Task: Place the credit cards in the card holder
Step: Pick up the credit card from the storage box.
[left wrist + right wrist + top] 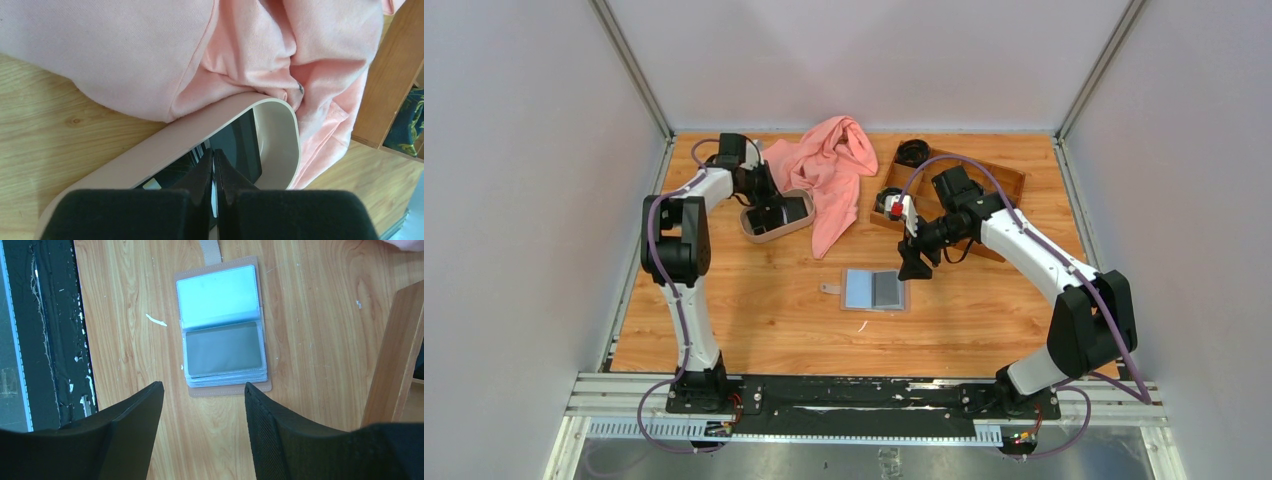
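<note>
Left gripper (214, 156) closed, inside tray (225, 107) rim

The card holder (223, 325) is seen tan-edged, with pale blue sleeves. The cloth (829, 165) is coloured pink, the tray (165, 142) beige-rimmed. The credit cards (245, 145) appear dark, perhaps striped. The worktop (764, 320) is patterned with light wood grain.

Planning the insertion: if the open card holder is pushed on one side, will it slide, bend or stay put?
The card holder would likely slide; it lies flat and loose on the smooth wooden table. Its clear sleeves look thin, so they probably flex. Being small, it seems light.
</note>
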Tool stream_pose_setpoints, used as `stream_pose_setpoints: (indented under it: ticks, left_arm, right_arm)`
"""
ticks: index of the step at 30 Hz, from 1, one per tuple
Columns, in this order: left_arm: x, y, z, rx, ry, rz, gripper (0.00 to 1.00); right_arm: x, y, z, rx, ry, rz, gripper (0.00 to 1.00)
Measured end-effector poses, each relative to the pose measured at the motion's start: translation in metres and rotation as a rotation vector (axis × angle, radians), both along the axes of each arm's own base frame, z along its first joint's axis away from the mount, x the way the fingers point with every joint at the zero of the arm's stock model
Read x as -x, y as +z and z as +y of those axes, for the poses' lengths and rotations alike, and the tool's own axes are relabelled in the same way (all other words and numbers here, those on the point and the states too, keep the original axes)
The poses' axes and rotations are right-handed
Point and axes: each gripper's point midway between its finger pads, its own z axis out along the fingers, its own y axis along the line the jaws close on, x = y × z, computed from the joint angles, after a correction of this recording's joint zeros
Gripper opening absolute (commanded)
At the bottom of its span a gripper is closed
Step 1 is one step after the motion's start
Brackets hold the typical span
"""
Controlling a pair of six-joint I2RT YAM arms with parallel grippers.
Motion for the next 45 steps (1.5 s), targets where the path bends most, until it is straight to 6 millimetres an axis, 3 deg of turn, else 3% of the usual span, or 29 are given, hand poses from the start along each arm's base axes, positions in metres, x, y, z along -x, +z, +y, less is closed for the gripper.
stream_pose_setpoints:
  ticks: [3,9,15,24,45]
  left_arm:
    - [-0.001,0.000,-0.002,0.021,-0.004,-0.005,0.05]
    - [-0.001,0.001,-0.006,0.074,-0.013,-0.010,0.32]
    - [0.000,0.003,-0.008,0.074,-0.025,-0.012,0.43]
    - [-0.001,0.006,-0.015,0.098,-0.052,-0.006,0.39]
    - [0.009,0.019,-0.056,0.355,-0.098,-0.002,0.32]
  right_arm:
    - [0.000,0.000,0.000,0.000,0.000,0.000,0.64]
    - [0.000,0.000,0.000,0.001,0.001,-0.002,0.64]
    - [0.000,0.000,0.000,0.001,0.001,-0.002,0.64]
    - [0.000,0.000,0.000,0.001,0.001,-0.002,0.64]
    - [0.000,0.000,0.000,0.002,0.001,-0.003,0.64]
